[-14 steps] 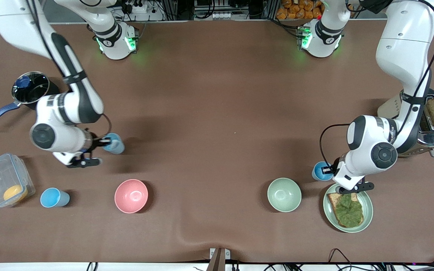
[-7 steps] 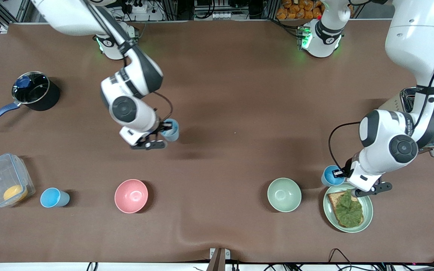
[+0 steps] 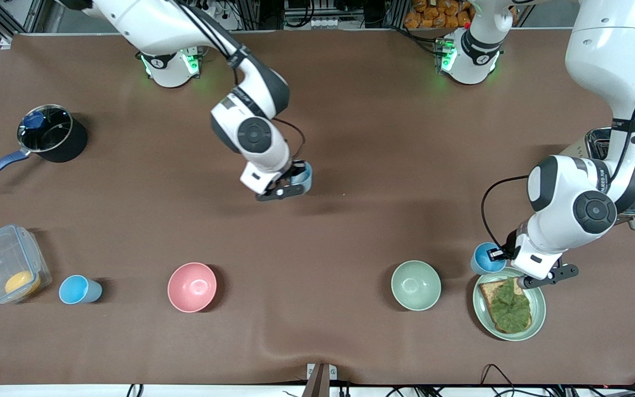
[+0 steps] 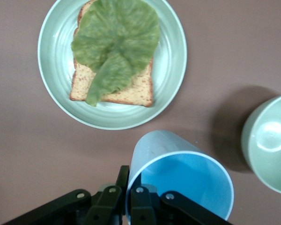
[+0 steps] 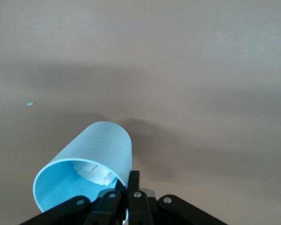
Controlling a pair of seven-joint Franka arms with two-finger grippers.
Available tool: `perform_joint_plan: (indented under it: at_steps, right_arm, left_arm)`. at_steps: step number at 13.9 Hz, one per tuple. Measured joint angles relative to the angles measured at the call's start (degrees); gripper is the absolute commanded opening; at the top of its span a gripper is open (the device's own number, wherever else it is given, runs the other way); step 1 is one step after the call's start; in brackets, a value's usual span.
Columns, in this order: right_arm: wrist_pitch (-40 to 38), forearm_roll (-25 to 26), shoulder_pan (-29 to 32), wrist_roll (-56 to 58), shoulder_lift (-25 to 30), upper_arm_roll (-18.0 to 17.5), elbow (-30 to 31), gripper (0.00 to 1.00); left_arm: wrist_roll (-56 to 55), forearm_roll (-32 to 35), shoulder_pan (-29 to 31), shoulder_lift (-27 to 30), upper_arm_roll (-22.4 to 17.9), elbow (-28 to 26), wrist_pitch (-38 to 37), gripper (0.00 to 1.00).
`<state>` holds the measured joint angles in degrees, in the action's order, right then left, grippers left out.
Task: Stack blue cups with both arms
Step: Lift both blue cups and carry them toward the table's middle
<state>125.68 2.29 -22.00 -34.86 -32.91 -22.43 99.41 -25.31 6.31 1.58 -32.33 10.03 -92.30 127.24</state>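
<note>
My right gripper (image 3: 294, 180) is shut on the rim of a pale blue cup (image 3: 305, 175) and holds it up over the middle of the table; in the right wrist view the cup (image 5: 86, 166) is tilted, with my gripper (image 5: 129, 194) clamped on its wall. My left gripper (image 3: 496, 255) is shut on the rim of a brighter blue cup (image 3: 484, 258) beside the green plate (image 3: 538, 314); the left wrist view shows this cup (image 4: 180, 180) with my gripper (image 4: 128, 194) pinching its wall. A third blue cup (image 3: 77, 289) stands near the clear box.
A pink bowl (image 3: 192, 286) and a pale green bowl (image 3: 415, 285) stand nearer the front camera. The plate holds toast with lettuce (image 3: 507, 305). A clear box (image 3: 6, 270) with an orange thing, a black saucepan (image 3: 50, 132) and a toaster (image 3: 634, 190) stand at the table's ends.
My right arm has carried its cup from near the saucepan end to over the table's middle. My left gripper with its cup has shifted slightly toward the plate.
</note>
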Motion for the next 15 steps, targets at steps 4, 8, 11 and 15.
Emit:
perform_joint_plan:
  at_steps: [4,8,11,15]
  right_arm:
    - [1.18,0.00,-2.37,-2.16,-5.15,0.02,-5.43,0.00]
    - [3.41,0.02,-2.64,-2.16,-7.27,0.02,-5.97,0.86]
    - [3.68,0.02,-2.25,-2.15,-7.19,0.33,-7.02,1.00]
    - [1.90,-0.91,1.06,-2.18,-1.93,-0.49,-8.90,1.00]
  left_arm:
    - [-7.18,-0.02,-0.23,1.17,5.15,-0.02,-0.20,0.00]
    - [-14.15,-0.02,-0.56,2.89,11.79,-0.05,-5.65,0.00]
    - [-17.30,-0.02,-0.69,4.07,14.65,-0.06,-6.34,0.00]
    - [-20.98,-0.02,-2.13,4.11,17.15,-0.67,-6.57,0.00]
